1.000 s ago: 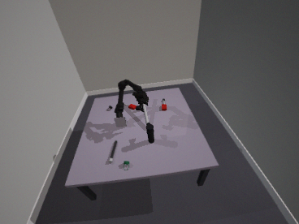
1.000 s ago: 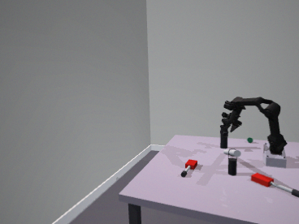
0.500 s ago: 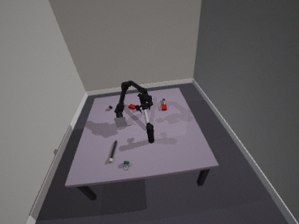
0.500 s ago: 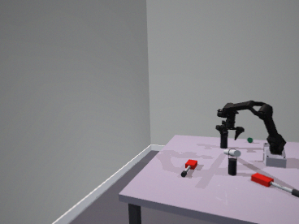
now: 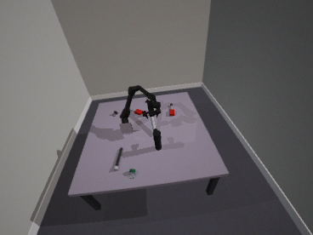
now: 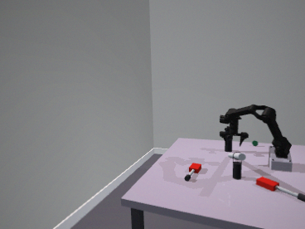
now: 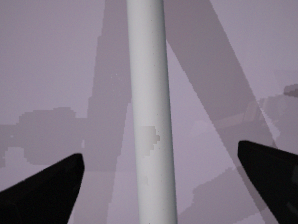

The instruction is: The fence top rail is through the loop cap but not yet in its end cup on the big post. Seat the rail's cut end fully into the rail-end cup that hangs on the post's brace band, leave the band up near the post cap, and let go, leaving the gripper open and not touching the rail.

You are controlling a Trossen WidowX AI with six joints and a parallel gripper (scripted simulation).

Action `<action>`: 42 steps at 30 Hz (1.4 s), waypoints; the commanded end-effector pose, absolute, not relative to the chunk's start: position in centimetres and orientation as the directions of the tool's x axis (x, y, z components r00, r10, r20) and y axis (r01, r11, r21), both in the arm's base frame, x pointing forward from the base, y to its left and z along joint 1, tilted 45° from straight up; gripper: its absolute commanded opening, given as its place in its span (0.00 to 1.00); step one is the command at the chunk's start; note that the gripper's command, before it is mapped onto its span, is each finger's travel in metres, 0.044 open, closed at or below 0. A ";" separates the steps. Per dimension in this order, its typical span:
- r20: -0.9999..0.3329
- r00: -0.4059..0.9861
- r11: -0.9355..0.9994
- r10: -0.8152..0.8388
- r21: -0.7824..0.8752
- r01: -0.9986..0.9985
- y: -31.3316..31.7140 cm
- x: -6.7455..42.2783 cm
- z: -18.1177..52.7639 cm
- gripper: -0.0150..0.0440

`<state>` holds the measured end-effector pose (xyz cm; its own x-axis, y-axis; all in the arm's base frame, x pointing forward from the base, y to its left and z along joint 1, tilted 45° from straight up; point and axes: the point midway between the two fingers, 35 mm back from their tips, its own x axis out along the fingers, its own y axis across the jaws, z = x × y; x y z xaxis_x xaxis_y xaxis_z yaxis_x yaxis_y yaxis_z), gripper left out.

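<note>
Grey-white rail (image 7: pixel 150 110) runs straight up the wrist view, centred between the two dark fingers and below them, its long axis crossing the line between the jaws. From above it slants over the tabletop (image 5: pixel 183 162) from the arm's wrist toward a dark post (image 5: pixel 157 140). Which end is the cut end, and whether it sits in its cup, cannot be told. Tool (image 7: pixel 150 180) is spread wide, released, gripping nothing. Arm arches over from its base (image 6: pixel 280 163), wrist pointing downward.
</note>
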<state>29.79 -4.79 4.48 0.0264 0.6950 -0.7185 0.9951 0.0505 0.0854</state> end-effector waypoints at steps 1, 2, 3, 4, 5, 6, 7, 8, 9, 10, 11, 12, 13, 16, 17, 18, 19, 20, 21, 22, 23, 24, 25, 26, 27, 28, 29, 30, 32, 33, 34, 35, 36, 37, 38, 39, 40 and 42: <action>-0.711 0.014 0.052 0.703 0.071 0.996 -2.9 29.5 2.9 1.00; -0.711 0.014 0.052 0.703 0.071 0.996 -2.9 29.5 2.9 1.00; -0.711 0.014 0.052 0.703 0.071 0.996 -2.9 29.5 2.9 1.00; -0.711 0.014 0.052 0.703 0.071 0.996 -2.9 29.5 2.9 1.00; -0.711 0.014 0.052 0.703 0.071 0.996 -2.9 29.5 2.8 1.00; -0.711 0.014 0.052 0.703 0.071 0.996 -2.7 29.6 2.6 1.00; -0.711 0.014 0.052 0.703 0.071 0.996 -2.5 29.6 2.4 1.00; -0.711 0.014 0.052 0.703 0.071 0.996 -2.2 29.6 2.2 1.00; -0.711 0.014 0.052 0.704 0.071 0.996 -2.0 29.6 1.9 1.00; -0.710 0.014 0.052 0.704 0.071 0.996 -1.9 29.6 1.8 1.00; -0.710 0.014 0.052 0.704 0.071 0.996 -1.9 29.6 1.8 1.00; -0.710 0.014 0.052 0.704 0.071 0.996 -1.9 29.6 1.8 1.00; -0.710 0.014 0.052 0.704 0.071 0.996 -1.9 29.6 1.8 1.00; -0.711 0.014 0.052 0.703 0.071 0.996 -1.7 29.6 1.6 1.00; -0.711 0.014 0.052 0.703 0.071 0.996 -1.6 29.6 1.5 1.00; -0.711 0.014 0.052 0.703 0.071 0.996 -1.5 29.6 1.4 1.00; -0.711 0.014 0.052 0.703 0.071 0.996 -1.4 29.6 1.3 1.00; -0.711 0.014 0.052 0.703 0.071 0.996 -1.3 29.6 1.2 1.00; -0.711 0.014 0.052 0.703 0.071 0.996 -1.2 29.7 1.1 1.00; -0.711 0.014 0.052 0.703 0.071 0.996 -1.1 29.7 0.9 1.00; -0.711 0.014 0.052 0.703 0.071 0.996 -0.9 29.7 0.8 1.00; -0.711 0.014 0.052 0.703 0.071 0.996 -0.8 29.7 0.7 1.00; -0.711 0.014 0.052 0.703 0.071 0.996 -0.7 29.7 0.6 1.00; -0.711 0.014 0.052 0.703 0.071 0.996 -0.6 29.7 0.5 1.00; -0.711 0.014 0.052 0.703 0.071 0.996 -0.5 29.7 0.4 1.00; -0.711 0.014 0.052 0.703 0.071 0.996 -0.4 29.7 0.2 1.00; -0.711 0.014 0.052 0.703 0.071 0.996 -0.2 29.7 0.1 1.00; -0.711 0.014 0.052 0.703 0.071 0.996 -0.1 29.7 0.0 1.00; -0.711 0.014 0.052 0.703 0.071 0.996 0.1 29.7 -0.2 1.00; -0.711 0.014 0.052 0.703 0.071 0.996 0.2 29.7 -0.3 1.00; -0.711 0.014 0.052 0.703 0.071 0.996 0.3 29.7 -0.5 1.00; -0.711 0.014 0.053 0.703 0.071 0.996 0.4 29.7 -0.6 1.00; -0.711 0.014 0.053 0.703 0.072 0.996 0.6 29.7 -0.7 1.00; -0.711 0.014 0.053 0.703 0.072 0.996 0.7 29.7 -0.8 1.00; -0.711 0.014 0.053 0.703 0.072 0.996 0.8 29.7 -0.9 1.00; -0.711 0.014 0.052 0.703 0.072 0.996 0.9 29.7 -1.0 1.00; -0.711 0.014 0.052 0.703 0.072 0.996 1.0 29.7 -1.1 1.00; -0.710 0.014 0.052 0.704 0.072 0.996 1.3 29.7 -1.4 1.00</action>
